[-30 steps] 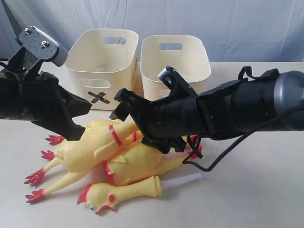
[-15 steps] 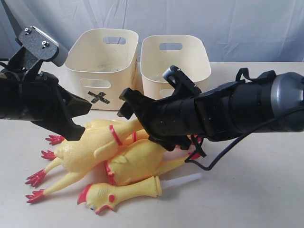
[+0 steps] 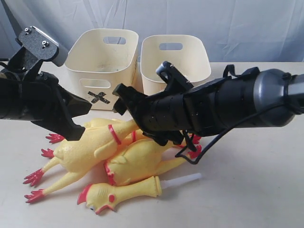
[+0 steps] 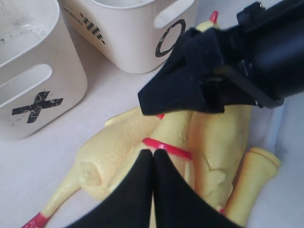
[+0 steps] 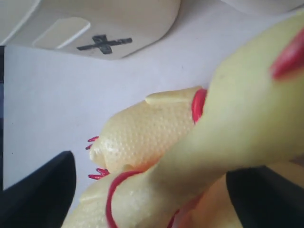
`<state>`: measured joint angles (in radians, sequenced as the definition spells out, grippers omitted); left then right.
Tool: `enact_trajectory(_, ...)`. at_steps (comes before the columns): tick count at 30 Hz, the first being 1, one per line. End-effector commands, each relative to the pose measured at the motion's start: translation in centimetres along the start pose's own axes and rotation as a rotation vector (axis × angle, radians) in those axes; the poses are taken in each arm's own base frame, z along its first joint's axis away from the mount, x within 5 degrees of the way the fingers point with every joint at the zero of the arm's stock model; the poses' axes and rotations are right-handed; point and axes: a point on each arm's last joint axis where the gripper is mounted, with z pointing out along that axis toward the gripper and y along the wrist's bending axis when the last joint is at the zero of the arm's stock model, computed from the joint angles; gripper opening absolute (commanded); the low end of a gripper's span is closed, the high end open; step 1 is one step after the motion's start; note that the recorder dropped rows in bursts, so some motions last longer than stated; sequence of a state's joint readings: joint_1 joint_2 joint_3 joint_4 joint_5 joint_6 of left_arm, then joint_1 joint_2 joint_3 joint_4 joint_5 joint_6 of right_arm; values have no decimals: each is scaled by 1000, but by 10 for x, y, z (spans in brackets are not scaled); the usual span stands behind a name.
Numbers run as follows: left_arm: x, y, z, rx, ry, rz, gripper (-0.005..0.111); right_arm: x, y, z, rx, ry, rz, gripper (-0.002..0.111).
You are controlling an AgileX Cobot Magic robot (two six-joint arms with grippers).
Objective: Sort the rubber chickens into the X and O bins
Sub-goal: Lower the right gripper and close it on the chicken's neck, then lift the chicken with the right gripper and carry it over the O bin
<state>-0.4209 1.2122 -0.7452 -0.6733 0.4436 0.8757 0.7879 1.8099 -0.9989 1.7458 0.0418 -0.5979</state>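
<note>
One rubber chicken [image 3: 90, 147] lies with its neck between the right gripper's [image 3: 118, 102] spread fingers, on top of the pile [image 3: 137, 161]. Past the fingertips stands the X bin [image 3: 80, 71], with the O bin [image 3: 192, 71] beside it on the right. The head-and-neck chicken [image 3: 123, 192] lies on the table in front of the fingers.

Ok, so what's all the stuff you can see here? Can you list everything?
chickens: four, yellow with red bits, piled on the table in front of the bins; one is only a head and neck
tube: one, white, sticking out of the head-and-neck chicken
X bin: one, cream, behind the pile
O bin: one, cream, right beside the X bin
table: one, pale, under everything
curtain: one, pale grey, at the back
left claw: one, black, shut, over the pile
right claw: one, black, open around a chicken
</note>
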Motion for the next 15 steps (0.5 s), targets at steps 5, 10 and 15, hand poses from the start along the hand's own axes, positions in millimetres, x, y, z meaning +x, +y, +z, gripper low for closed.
enact_trajectory(5,-1,-1,1,7,4,11,0,6,-6,10,39,0,-19,80)
enact_trajectory(10,-1,-1,1,7,4,11,0,5,-6,10,46,-10,-19,80)
enact_trajectory(15,-1,-1,1,7,4,11,0,5,-7,10,51,-17,-19,37)
